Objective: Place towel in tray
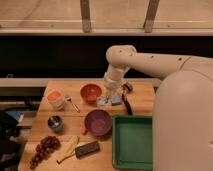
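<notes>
The towel (114, 100) is a small pale blue-grey cloth lying on the wooden table, just right of the orange bowl (91, 92). My gripper (111, 93) hangs at the end of the white arm, directly over the towel and well above it. The green tray (133, 141) sits at the table's front right, and the arm's big white body covers its right side.
A purple bowl (98, 122) stands left of the tray. A black tool (125, 103) lies right of the towel. A white cup (55, 99), a spoon (74, 104), a small metal cup (55, 122), grapes (43, 148), a banana (68, 149) and a dark bar (87, 148) fill the left side.
</notes>
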You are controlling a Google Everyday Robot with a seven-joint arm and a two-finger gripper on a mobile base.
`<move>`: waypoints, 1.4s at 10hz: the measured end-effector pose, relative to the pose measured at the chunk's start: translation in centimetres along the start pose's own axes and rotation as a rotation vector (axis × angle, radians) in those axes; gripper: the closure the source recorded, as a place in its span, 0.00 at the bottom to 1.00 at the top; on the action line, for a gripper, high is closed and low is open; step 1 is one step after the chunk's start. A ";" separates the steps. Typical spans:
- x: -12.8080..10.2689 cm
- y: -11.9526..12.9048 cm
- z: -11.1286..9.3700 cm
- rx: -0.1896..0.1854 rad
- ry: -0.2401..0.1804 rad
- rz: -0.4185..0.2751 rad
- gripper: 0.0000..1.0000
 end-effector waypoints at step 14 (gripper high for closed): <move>8.8 -5.9 2.0 0.017 0.080 0.238 1.00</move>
